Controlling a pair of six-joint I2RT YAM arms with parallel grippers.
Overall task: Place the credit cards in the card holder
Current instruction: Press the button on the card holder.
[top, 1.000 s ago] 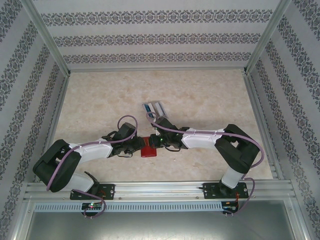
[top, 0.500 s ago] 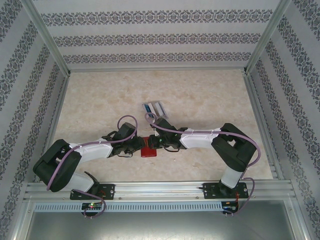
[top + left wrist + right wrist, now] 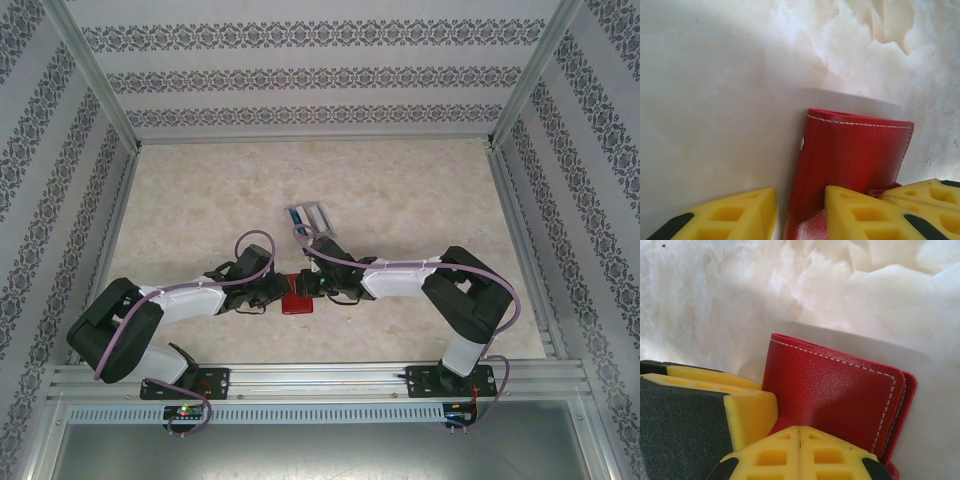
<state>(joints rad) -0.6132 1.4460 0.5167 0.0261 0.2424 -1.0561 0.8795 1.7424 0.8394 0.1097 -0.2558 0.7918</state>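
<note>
Marbled table (image 3: 430, 200), middle of its near edge: my right gripper (image 3: 799, 434), pinched shut on the folded red card holder (image 3: 835, 390), has crept inward. My left gripper (image 3: 799, 202) straddles its flap; whether it grips, I cannot tell. Opening still pending.

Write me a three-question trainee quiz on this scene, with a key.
1. True or false: the red card holder sits inside the clear tray.
2. Pick one. The right gripper has its fingers: A) spread wide over bare table; B) shut together on the card holder's red cover; C) closed on a blue card.
3. Short answer: where are the cards right now?

Key
1. False: it is apart from the tray, between the ends of the two arms.
2. B.
3. In the clear tray, beyond the card holder, farther from the arm bases.
</note>
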